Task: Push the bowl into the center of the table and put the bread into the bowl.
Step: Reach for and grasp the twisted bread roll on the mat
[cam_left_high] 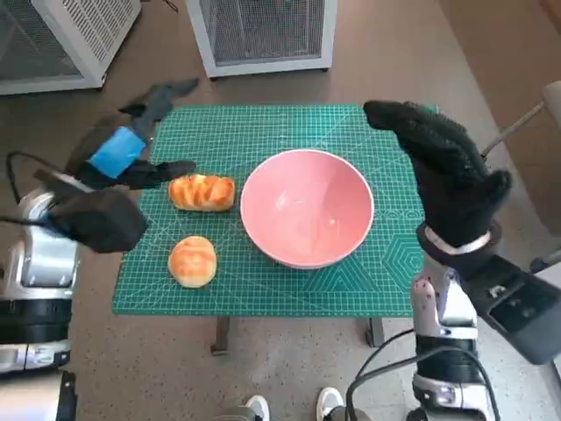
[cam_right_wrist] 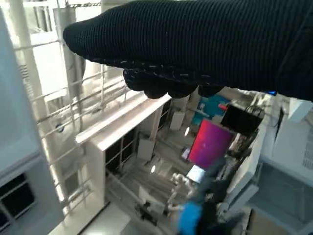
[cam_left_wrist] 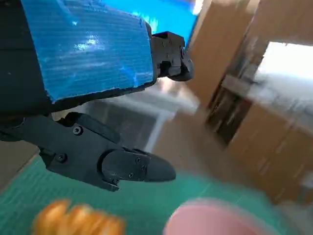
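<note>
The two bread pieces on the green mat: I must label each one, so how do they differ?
The long ridged loaf is elongated with crosswise ridges; the round bun is smooth and domed. The long ridged loaf lies nearer the left hand, just beside its fingers; the round bun lies nearer the mat's front edge. Both are golden brown, rest on the green mat left of the pink bowl, and are not held.

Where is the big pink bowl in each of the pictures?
Head view: the round pink bowl sits mid-picture on the green cutting mat.
Left wrist view: its blurred rim shows at the bottom edge.
Right wrist view: not in it.
Shared landmark: the long ridged golden bread roll beside it.
</note>
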Robot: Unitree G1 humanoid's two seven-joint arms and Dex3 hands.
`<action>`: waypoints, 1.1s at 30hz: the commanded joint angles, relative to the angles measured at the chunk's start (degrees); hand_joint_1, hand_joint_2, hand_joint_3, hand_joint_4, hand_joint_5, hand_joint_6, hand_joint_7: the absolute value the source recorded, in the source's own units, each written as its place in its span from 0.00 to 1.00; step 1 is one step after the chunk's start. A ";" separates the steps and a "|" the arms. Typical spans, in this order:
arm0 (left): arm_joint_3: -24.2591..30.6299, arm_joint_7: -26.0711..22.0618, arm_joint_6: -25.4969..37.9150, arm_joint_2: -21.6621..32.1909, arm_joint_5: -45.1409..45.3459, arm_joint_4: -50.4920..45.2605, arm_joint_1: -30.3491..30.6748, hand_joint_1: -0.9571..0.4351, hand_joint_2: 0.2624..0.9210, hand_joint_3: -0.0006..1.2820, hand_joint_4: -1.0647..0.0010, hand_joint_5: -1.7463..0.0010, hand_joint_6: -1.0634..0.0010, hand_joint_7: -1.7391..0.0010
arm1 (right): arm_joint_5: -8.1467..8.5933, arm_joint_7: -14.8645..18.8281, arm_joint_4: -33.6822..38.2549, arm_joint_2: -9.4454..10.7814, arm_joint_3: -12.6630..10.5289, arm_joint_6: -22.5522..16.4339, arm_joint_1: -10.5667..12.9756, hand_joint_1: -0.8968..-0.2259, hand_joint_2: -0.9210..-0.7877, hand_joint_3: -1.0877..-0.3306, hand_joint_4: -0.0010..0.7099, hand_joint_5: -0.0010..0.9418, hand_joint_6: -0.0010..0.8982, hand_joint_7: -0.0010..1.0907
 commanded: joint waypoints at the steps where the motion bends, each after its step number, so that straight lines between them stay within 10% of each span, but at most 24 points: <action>1: -3.92 -4.53 3.03 1.91 3.05 3.66 -4.38 0.30 0.71 0.00 0.92 1.00 0.93 0.87 | 4.31 2.27 -3.34 -0.62 0.45 3.38 2.47 0.63 0.00 0.93 0.36 0.00 0.13 0.42; 8: -7.77 -5.62 7.29 0.65 6.59 7.90 -7.30 0.37 0.67 0.00 0.91 1.00 0.85 0.93 | 6.88 4.16 -5.65 -0.23 0.65 4.45 3.19 0.69 0.00 0.96 0.38 0.01 0.20 0.36; 18: -13.13 -6.93 17.01 -2.92 10.15 15.97 -11.71 0.47 0.65 0.00 0.93 1.00 0.85 0.96 | 5.00 3.73 -5.71 -0.71 -0.07 3.60 3.24 0.70 0.00 0.96 0.38 0.00 0.21 0.34; 33: -21.64 0.10 15.68 -6.88 17.63 31.72 -16.93 0.46 0.65 0.00 0.93 1.00 0.81 0.98 | 6.04 4.67 -6.48 -1.32 -0.12 4.61 3.89 0.69 0.00 0.97 0.38 0.00 0.21 0.31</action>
